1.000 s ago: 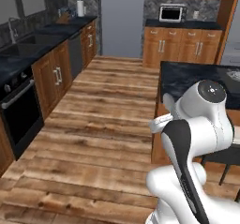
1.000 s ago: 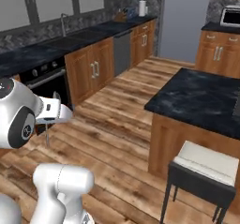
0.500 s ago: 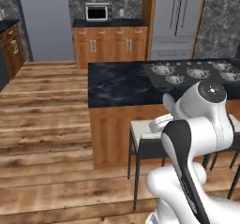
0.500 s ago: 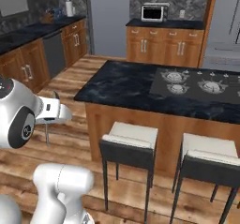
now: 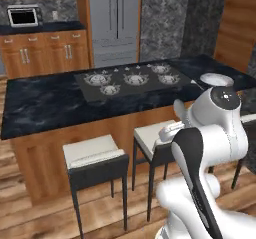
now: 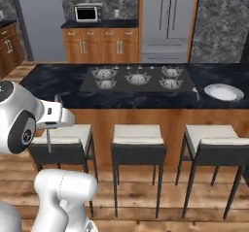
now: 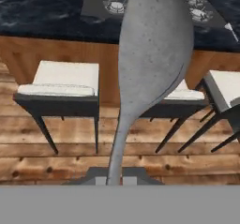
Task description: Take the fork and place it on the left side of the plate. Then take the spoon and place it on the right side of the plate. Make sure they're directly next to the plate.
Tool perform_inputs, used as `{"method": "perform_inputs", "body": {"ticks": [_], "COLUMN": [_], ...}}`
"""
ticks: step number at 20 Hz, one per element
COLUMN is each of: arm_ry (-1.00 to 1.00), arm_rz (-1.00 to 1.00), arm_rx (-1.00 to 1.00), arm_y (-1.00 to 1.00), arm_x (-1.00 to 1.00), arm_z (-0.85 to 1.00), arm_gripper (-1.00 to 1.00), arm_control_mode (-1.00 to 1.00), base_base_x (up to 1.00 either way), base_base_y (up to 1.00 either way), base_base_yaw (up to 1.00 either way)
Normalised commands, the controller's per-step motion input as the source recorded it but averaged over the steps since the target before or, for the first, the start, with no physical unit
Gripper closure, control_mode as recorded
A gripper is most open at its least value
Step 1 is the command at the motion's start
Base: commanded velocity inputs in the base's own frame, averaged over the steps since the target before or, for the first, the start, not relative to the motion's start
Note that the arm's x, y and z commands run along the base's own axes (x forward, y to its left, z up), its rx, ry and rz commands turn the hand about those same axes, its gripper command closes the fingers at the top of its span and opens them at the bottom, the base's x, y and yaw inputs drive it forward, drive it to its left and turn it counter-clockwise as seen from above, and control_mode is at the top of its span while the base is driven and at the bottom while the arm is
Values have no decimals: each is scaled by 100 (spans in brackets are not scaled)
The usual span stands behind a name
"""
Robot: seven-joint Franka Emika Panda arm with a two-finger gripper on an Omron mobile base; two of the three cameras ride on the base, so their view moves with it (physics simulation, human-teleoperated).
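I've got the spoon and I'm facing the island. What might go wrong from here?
1. The shut gripper holds the spoon by the end of its handle, so it may swing or slip.
2. The stools line the counter and may block the approach.
3. The plate lies far right, so it may be a long reach.

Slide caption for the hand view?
Claw shut on the spoon, facing the island counter and stools.
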Motion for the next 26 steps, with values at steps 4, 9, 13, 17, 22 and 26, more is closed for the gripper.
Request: {"method": "perform_inputs", "body": {"ticks": [4, 9, 13, 17, 22, 26], "arm_ry": [0, 0, 0, 0, 0, 0], "arm_rz": [0, 0, 0, 0, 0, 0], "arm_rx": [0, 0, 0, 0, 0, 0], "arm_y": [0, 0, 0, 0, 0, 0], "arm_x": [0, 0, 0, 0, 0, 0], "arm_z": [0, 0, 0, 0, 0, 0], "arm_gripper": [100, 100, 100, 100, 100, 100], "arm_control_mode": [100, 100, 100, 100, 100, 100], "base_base_x": [40, 68, 89, 99, 91, 67], "base_base_y": [-92, -77, -61, -37, -29, -40], "base_base_yaw": [-36, -29, -15, -2, 8, 14]}}
